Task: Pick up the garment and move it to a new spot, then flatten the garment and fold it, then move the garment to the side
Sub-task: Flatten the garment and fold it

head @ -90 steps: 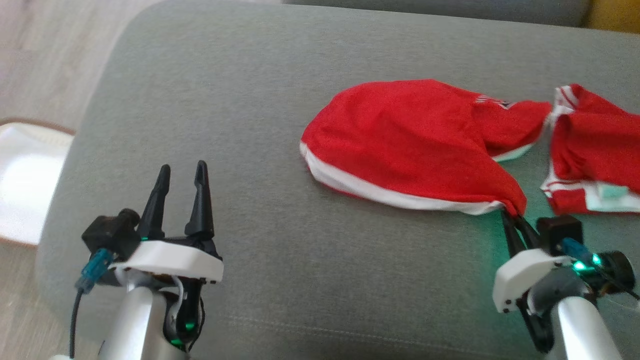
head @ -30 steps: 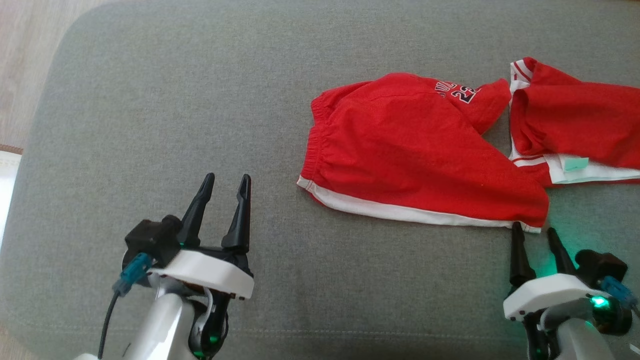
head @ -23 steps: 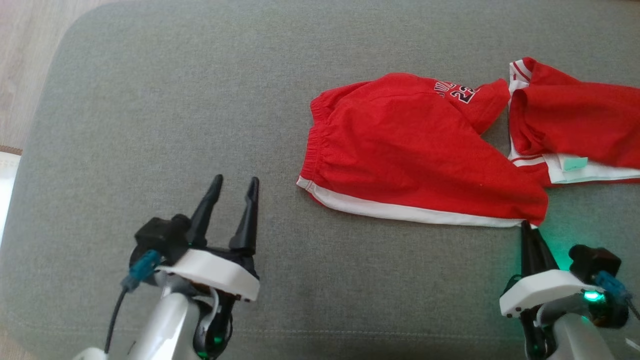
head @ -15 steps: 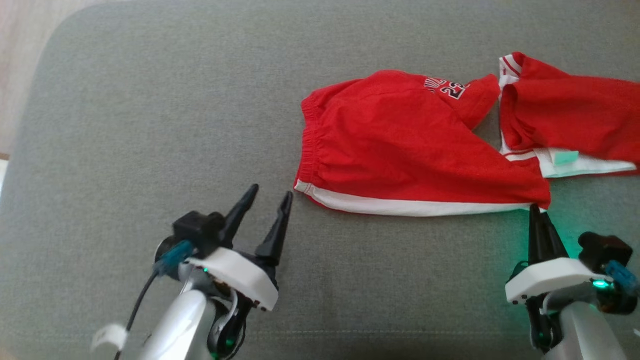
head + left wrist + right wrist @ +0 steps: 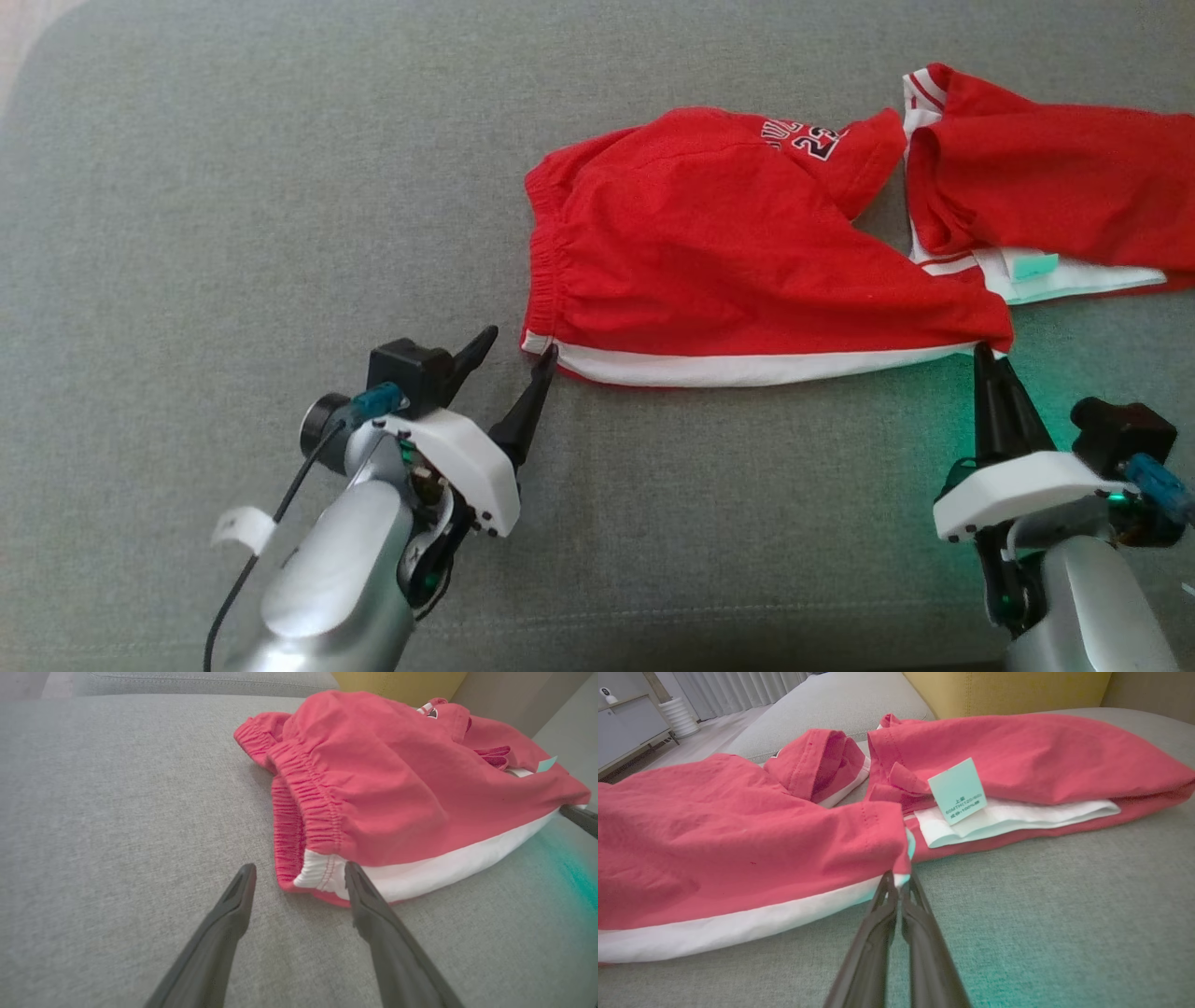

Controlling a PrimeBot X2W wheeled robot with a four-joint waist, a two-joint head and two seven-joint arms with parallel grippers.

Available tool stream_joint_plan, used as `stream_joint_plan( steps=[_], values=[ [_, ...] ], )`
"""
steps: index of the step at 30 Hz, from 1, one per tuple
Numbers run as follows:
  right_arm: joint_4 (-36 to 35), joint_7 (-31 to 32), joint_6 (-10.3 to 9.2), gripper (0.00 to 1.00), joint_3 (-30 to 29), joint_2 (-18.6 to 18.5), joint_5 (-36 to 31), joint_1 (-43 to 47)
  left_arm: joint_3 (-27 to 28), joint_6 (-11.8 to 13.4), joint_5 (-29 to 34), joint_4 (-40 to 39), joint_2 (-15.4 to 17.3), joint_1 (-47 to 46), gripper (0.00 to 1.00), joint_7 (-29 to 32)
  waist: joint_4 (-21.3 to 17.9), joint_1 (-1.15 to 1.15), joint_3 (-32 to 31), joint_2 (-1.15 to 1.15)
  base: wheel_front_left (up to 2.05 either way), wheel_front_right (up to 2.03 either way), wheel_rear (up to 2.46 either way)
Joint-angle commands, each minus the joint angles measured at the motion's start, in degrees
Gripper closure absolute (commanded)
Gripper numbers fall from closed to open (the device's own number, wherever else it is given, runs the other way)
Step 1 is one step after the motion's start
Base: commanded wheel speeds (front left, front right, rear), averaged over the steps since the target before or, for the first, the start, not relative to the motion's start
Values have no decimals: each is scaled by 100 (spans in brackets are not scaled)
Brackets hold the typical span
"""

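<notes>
The garment (image 5: pixel 728 252) is a pair of red shorts with a white side stripe and a gathered waistband, lying crumpled on the grey cushion (image 5: pixel 233 187). My left gripper (image 5: pixel 520 342) is open at the waistband's near corner, one finger on each side of the white stripe's end (image 5: pixel 317 877). My right gripper (image 5: pixel 982 351) is shut on the shorts' near right hem corner. In the right wrist view, its fingers (image 5: pixel 887 905) pinch the white edge of the garment (image 5: pixel 738 830). The garment (image 5: pixel 397 779) rests on the cushion, not lifted.
Another red cloth piece (image 5: pixel 1046 177) with white trim and a mint label (image 5: pixel 957 791) lies just right of the shorts. A yellow cushion (image 5: pixel 1008 690) stands behind it. Bare grey cushion spreads to the left and in front (image 5: pixel 728 523).
My right gripper has shut on the hem corner. My left arm has swung forward and right until its open fingers reach the waistband corner. The head camera has also shifted.
</notes>
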Motion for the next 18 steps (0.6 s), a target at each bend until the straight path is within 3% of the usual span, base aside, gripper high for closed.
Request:
stream_joint_plan(
  steps=[1,8,9,10,18],
  values=[
    [-206,7,37,100,161,-34,33,-33,127,-22,-33,-85,94,-252,0,-75,-25,0,19,0,0,0,0],
    [-349,75,37,100,172,-34,41,25,-103,-34,-118,278,94,-506,0,-191,-85,0,68,0,0,0,0],
    [-362,81,37,100,169,-34,40,26,-165,-36,-144,308,96,-533,74,-192,-89,0,74,0,0,0,0],
    [-375,87,37,100,167,-34,38,24,-229,-37,-189,323,96,-555,100,-204,-92,0,79,0,0,0,0],
    [-753,48,37,100,98,-34,32,-120,-393,-39,-520,87,312,-737,100,-496,12,0,-65,0,0,0,0]
  ],
)
